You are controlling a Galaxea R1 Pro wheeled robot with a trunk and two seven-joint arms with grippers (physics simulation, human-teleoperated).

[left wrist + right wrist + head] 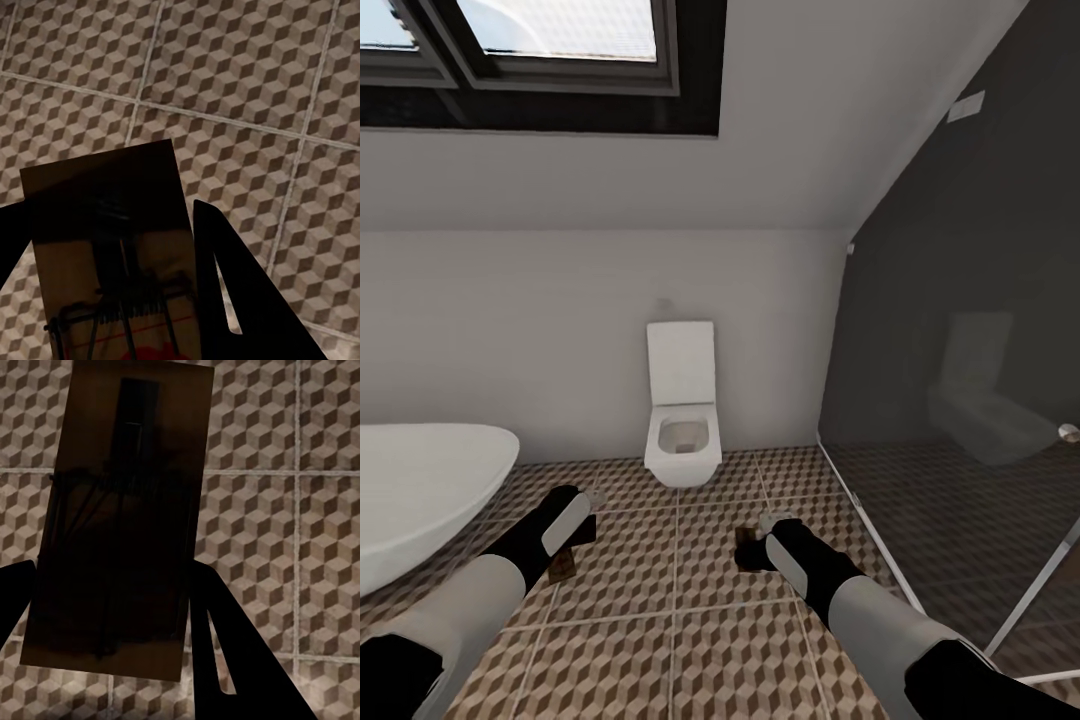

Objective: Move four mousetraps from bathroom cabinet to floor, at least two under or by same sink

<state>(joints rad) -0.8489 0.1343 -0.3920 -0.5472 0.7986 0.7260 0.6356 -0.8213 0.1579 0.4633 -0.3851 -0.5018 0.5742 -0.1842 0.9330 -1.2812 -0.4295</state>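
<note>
1. The left claw (112, 300) is clenched on a mousetrap (112, 232). The trap lies flat between the fingers, its long axis running straight out along them and its bare wooden end sticking out past the tips.
2. The right claw (112, 622) grips a second mousetrap (124, 517) the same way, long axis along the fingers, most of the board reaching beyond the tips.
3. Both traps hang above the bathroom floor (690, 620), which lies straight ahead of each claw with nothing between.
4. A white basin (420, 490) sits just outboard of the left claw, so the left arm is the nearer one to it; the right claw is well apart from it, closer to the glass shower wall (960, 400).
5. The toilet (682, 410) stands beyond both claws, between them.
6. I judge the coming move to be a lowering of each trap onto the tiles, the left one beside the basin.
</note>
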